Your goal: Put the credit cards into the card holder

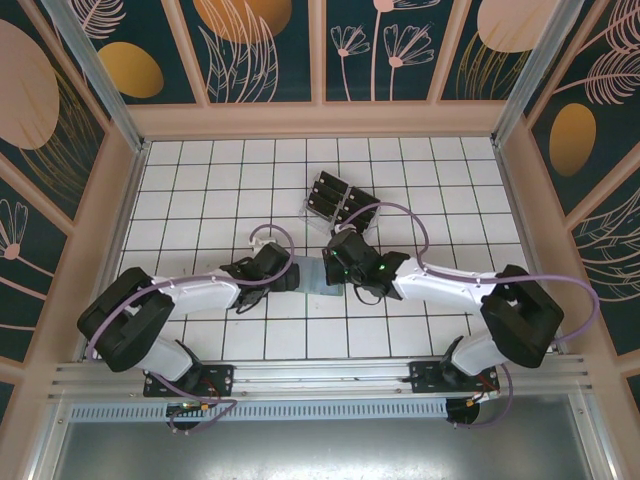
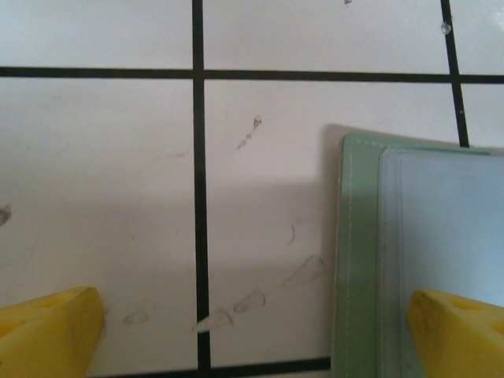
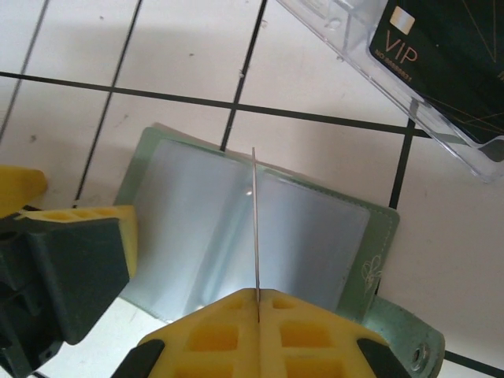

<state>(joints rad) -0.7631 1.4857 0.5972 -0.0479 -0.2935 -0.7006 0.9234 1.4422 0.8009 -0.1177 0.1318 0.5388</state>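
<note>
One card point(image 3: 254, 220) between tight right jaws

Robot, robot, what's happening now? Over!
Left tool open, straddling card holder's edge. Right tool shut on credit card, edge-on above holder. Clear rack sits apart.

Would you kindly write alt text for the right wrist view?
The right claw pinches a credit card, seen edge-on, above the open grey-green card holder on white tiles; a clear rack holding a black VIP card lies beyond.

Left arm point(image 1: 195, 293) and right arm point(image 1: 440, 285) share white links, bulky black joints and looping lilac cables. Black bases point(image 1: 190, 381) bolt onto the metal rail point(image 1: 320, 372). Fingers point(image 3: 307, 315) are yellow with square hollows.
</note>
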